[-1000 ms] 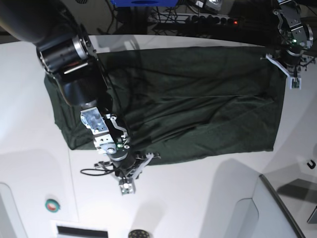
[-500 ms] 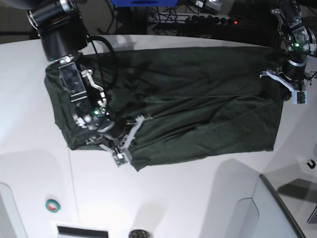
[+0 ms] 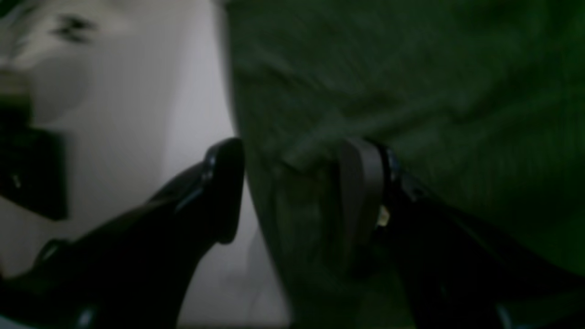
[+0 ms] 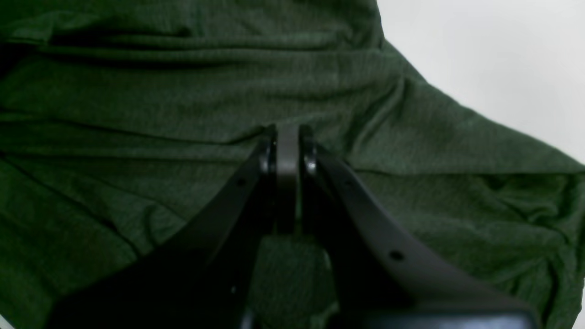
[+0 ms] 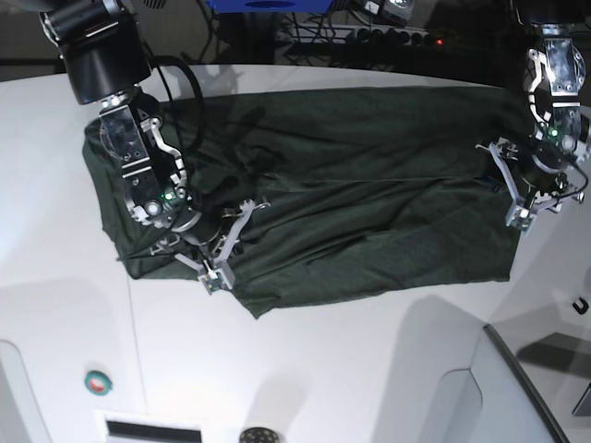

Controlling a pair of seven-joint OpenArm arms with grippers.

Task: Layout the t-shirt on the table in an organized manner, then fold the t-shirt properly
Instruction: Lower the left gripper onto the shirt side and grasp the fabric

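Note:
The dark green t-shirt (image 5: pixel 369 175) lies spread as a wrinkled rectangle across the white table (image 5: pixel 351 369). At its lower left, my right gripper (image 5: pixel 224 247) rests on the cloth. The right wrist view shows that gripper (image 4: pixel 287 137) shut on top of the t-shirt (image 4: pixel 183 91), with creases running into the fingertips. My left gripper (image 5: pixel 511 189) sits at the shirt's right edge. In the left wrist view it (image 3: pixel 292 187) is open. One finger is over bare table (image 3: pixel 137 91) and the other is above the t-shirt (image 3: pixel 411 68), with the hem between them.
A green round button (image 5: pixel 98 381) and a slotted panel (image 5: pixel 152 430) sit at the table's front left. A grey raised section (image 5: pixel 517 388) takes up the front right. Cables and a power strip (image 5: pixel 397 37) run behind the table's back edge.
My right gripper moved up and left from the front hem. My left gripper moved along the right edge and opened.

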